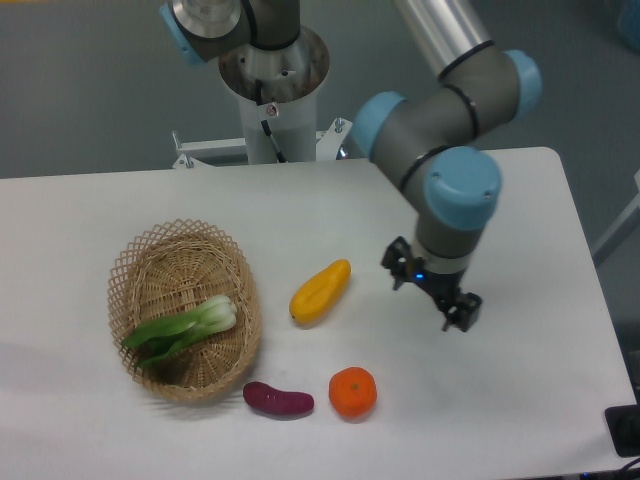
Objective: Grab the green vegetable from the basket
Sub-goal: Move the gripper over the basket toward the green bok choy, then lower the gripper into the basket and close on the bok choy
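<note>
Basket (130, 262): oval wicker, lattice rim, standing on the left part of the white table (90, 210). Taken here as the landmark.

Green vegetable (184, 325): lying inside the basket, toward its nearer side, pale stalk end pointing to the right rim, dark leaves trailing left across the bottom. Nothing covers it from above.

Yellow fruit (320, 291): on the table just right of the basket, apart from the rim, lying at a slant.

Purple vegetable (278, 400): on the table at the basket's near right corner, close beside the rim; whether it touches cannot be told.

Orange (352, 392): right of the purple vegetable, further from the basket, near but apart from it.

Gripper (433, 295): hanging over the table well to the right of the basket, beyond the yellow fruit, with the yellow fruit between it and the basket. It carries nothing; the fingers are spread open.

Arm (450, 110): grey with blue joint caps, reaching in from the upper right.

Pedestal (270, 75): behind the table, up and right of the basket.
</note>
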